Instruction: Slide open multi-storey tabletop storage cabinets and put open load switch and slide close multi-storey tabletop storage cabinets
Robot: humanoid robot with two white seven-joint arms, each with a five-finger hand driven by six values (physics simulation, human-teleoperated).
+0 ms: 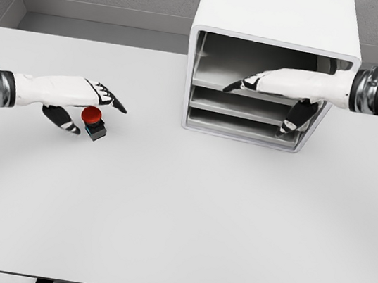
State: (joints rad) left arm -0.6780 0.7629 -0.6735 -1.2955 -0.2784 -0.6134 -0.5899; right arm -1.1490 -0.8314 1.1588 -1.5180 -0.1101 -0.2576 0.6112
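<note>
1. A small load switch (93, 121), red button on a dark base, sits on the white table (177, 218) at left, tilted, its axis leaning up-left.
2. The left hand (74, 99) hovers over it, fingers extended and apart, not yet gripping; closing on it seems the next move.
3. The right hand (282, 88), fingers extended, reaches into the storage cabinet (278, 20) at the upper shelf.

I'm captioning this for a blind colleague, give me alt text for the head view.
A white storage cabinet stands on a white table; the right hand reaches into its open front. The left hand hovers, fingers open, over a red-buttoned switch.
</note>
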